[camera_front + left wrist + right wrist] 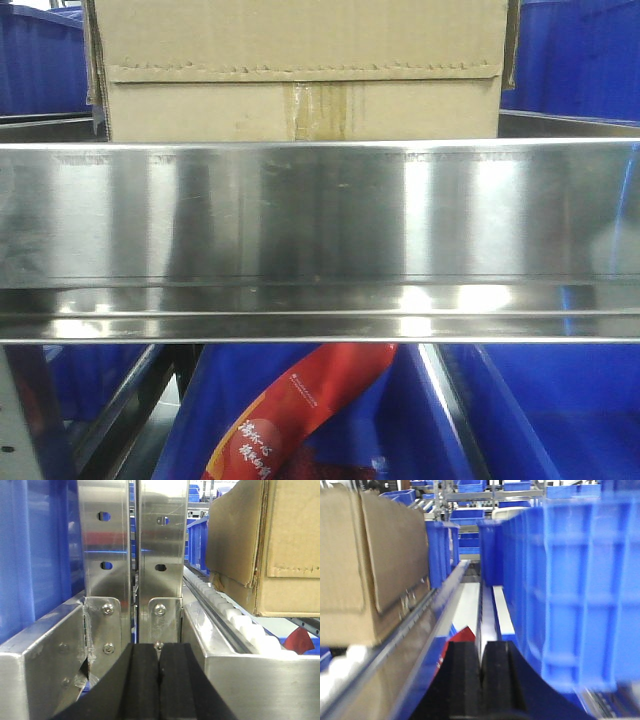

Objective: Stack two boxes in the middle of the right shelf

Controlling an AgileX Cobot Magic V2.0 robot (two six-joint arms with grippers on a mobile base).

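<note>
Box [300, 70]: plain brown carton on the shelf [320, 240] rollers, right of the left claw [159, 680], left of the right claw [481, 680].
Claws: both clenched, gripping nothing.
Blue bin [520, 420]: below shelf, holds a red printed packet [300, 410].

Steel shelf [320, 230] (mirror-bright rail) carries a plain cardboard box [300, 70].

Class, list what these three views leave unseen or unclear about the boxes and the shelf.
- Front view: the box is cut off at the top edge, and the shelf rail hides its base.
- No view shows a second box clearly.
- Right wrist view: blurred; the box is cropped at the left.
- Left wrist view: the box is cropped at the right.
</note>
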